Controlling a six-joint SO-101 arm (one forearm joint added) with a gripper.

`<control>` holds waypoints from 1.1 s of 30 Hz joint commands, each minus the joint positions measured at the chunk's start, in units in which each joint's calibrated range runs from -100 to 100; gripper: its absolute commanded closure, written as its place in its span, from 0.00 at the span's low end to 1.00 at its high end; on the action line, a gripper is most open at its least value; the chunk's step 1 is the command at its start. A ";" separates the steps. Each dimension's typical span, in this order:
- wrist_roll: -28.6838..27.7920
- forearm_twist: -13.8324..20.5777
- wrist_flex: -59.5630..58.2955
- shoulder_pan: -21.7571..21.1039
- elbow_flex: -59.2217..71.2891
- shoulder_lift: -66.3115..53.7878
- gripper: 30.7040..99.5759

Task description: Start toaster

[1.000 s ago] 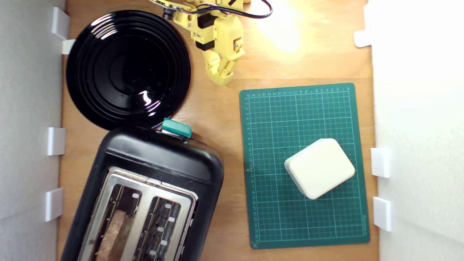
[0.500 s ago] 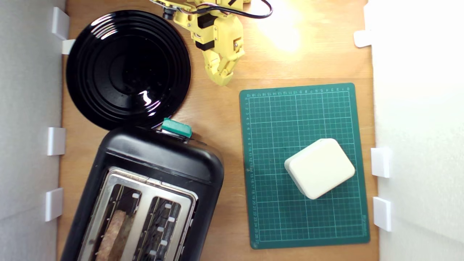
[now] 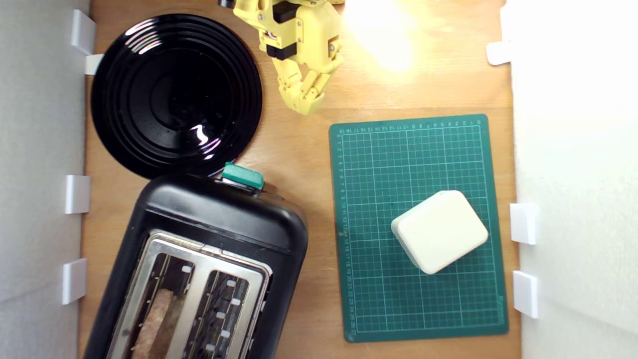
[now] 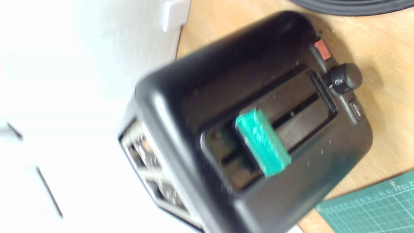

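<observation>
The black toaster [image 3: 219, 214] stands at the lower part of the exterior view's left, its silver top plate [image 3: 199, 279] facing up. A brown slice [image 3: 157, 319] sits in one slot. Its teal lever knob [image 3: 242, 176] juts from the end face nearest the arm. In the wrist view the toaster [image 4: 200, 84] takes up the middle of the frame, blurred, and the knob [image 4: 262, 142] sits at the upper end of its slot. My yellow gripper [image 3: 305, 103] hangs over bare wood well above the knob in the exterior view, fingers together and holding nothing. No fingers show in the wrist view.
A round glossy black plate [image 3: 174, 94] lies against the toaster's lever end. A green cutting mat [image 3: 379, 164] with a cream box [image 3: 439, 231] on it covers the exterior view's right. White walls with clips [image 3: 77, 194] border both sides. A black dial [image 4: 345, 77] sits beside the lever slot.
The arm has shifted slightly toward the top of the exterior view and turned a little. Its black cable has left the frame. The toaster and knob have not moved.
</observation>
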 commanded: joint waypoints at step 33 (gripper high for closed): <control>13.57 10.92 -0.62 5.59 -52.76 38.94 0.99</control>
